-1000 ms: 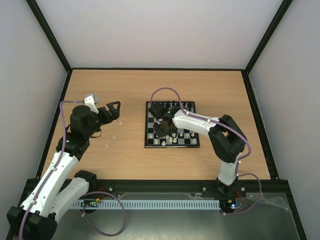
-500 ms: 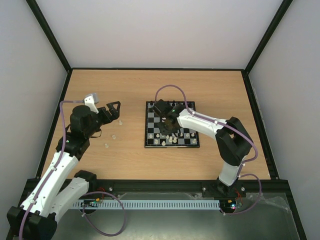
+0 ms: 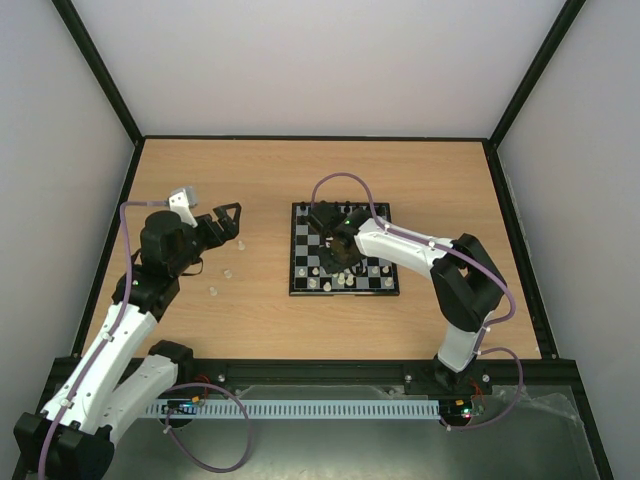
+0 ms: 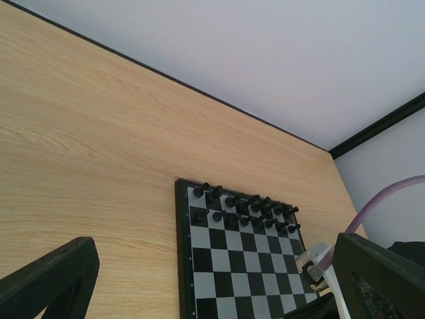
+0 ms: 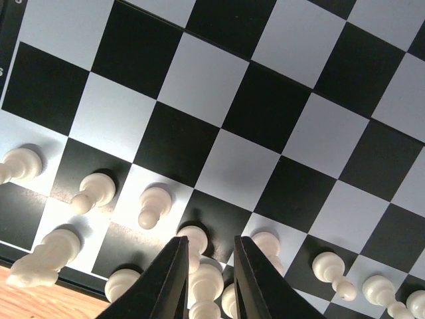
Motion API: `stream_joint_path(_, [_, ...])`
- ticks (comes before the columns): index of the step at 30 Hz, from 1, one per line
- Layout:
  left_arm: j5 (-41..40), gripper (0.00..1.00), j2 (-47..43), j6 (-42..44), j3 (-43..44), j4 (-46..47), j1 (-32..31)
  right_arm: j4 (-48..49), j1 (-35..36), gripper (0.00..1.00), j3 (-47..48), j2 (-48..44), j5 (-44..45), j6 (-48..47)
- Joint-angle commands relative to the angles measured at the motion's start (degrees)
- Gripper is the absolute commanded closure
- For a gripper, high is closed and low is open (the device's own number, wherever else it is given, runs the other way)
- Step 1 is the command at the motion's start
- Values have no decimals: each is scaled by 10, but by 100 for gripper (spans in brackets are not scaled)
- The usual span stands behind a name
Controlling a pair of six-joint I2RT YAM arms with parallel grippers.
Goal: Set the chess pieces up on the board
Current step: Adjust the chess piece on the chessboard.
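My right gripper (image 5: 209,242) hangs part open and empty above a small white plastic chess piece (image 5: 206,282), low over the black-and-grey checked board (image 3: 344,293) to seat it among the white rows. My left gripper (image 3: 222,238) hovers wide and empty near loose white pieces (image 3: 227,272).

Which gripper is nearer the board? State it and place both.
Right. The right gripper hangs directly over the board, fingers above its near rows of white pieces. The left gripper sits off the board's left side, over the table, fingers spread wide.
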Motion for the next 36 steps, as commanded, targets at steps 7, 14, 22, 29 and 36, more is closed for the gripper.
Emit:
stream_joint_path(7, [5, 1, 3, 1, -9, 19, 3, -35, 0, 80, -12, 11, -23, -11])
stream_joint_path(14, [6, 0, 4, 1, -9, 20, 3, -35, 1, 80, -14, 16, -28, -13])
stream_joint_path(22, [5, 0, 5, 1, -11, 21, 3, -37, 5, 80, -15, 21, -34, -15])
stream_joint_path(29, [5, 1, 7, 0, -11, 23, 3, -38, 6, 81, -16, 23, -33, -16])
stream_joint_path(36, [6, 0, 7, 0, -12, 23, 4, -37, 6, 87, -14, 26, -30, -16])
